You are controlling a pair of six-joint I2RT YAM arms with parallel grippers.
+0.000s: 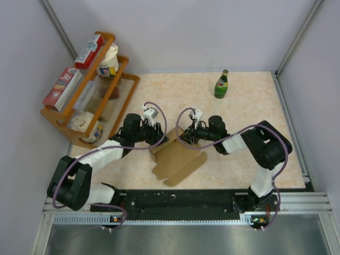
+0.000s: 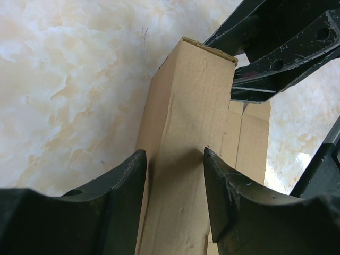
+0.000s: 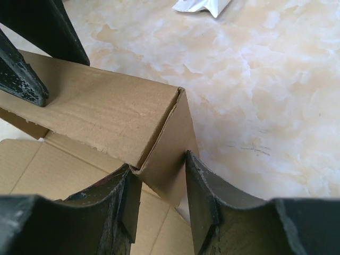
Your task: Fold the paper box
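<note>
The paper box (image 1: 178, 154) is a brown cardboard mailer lying part-folded in the middle of the table, with one long wall raised and flat flaps spread toward the near edge. My left gripper (image 1: 158, 139) straddles the left end of that raised wall (image 2: 186, 122), one finger on each side (image 2: 175, 159). My right gripper (image 1: 187, 137) is at the wall's other end, its jaws closing on the corner flap (image 3: 170, 143). The left fingers (image 3: 24, 79) show in the right wrist view, and the right fingers (image 2: 276, 64) show in the left wrist view.
A green bottle (image 1: 221, 85) stands at the back right. A wooden rack (image 1: 125, 58) at the back left holds red-and-white cartons (image 1: 64, 87) and cups. A white object (image 3: 202, 5) lies beyond the box. Grey walls close in both sides.
</note>
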